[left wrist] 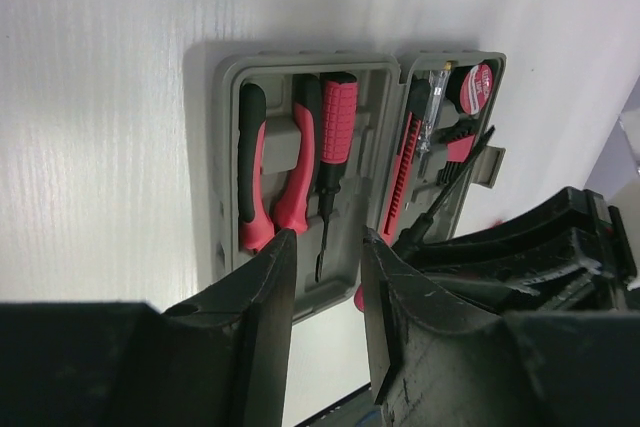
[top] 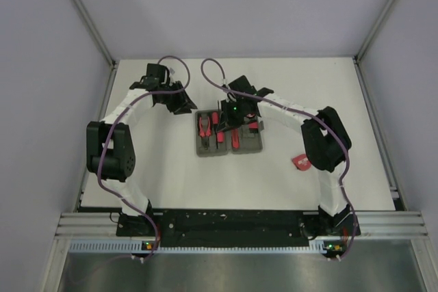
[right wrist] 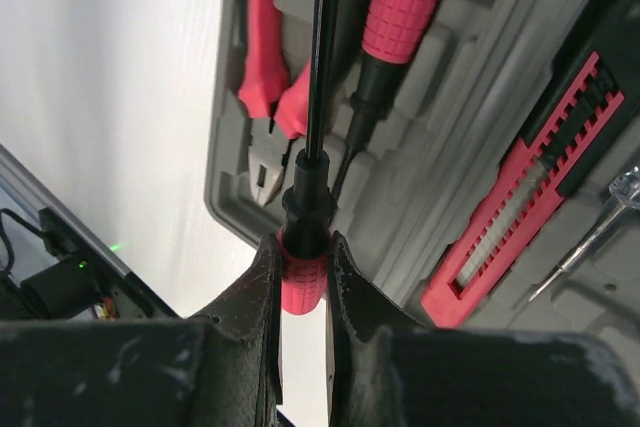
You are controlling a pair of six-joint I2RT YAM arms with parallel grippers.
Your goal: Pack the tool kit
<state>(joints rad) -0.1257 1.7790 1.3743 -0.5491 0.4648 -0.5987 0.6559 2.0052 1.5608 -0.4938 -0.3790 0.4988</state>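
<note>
The grey tool kit case (top: 230,147) lies open in the middle of the table. Its left half (left wrist: 355,257) holds red-and-black pliers (left wrist: 268,182) and a red-handled screwdriver (left wrist: 337,127). The right half holds a red knife (left wrist: 399,187), a clear tester screwdriver (left wrist: 428,115) and a round red item (left wrist: 478,87). My right gripper (right wrist: 303,247) is shut on the red handle of another screwdriver (right wrist: 303,282), whose black shaft points over the pliers (right wrist: 262,87). My left gripper (left wrist: 328,247) stands open and holds nothing, just off the case's left end (top: 179,104).
A small red object (top: 300,162) lies on the white table to the right of the case, partly behind the right arm. Grey walls close the table in at the back and both sides. The arms' bases stand on the black rail (top: 233,223) at the near edge.
</note>
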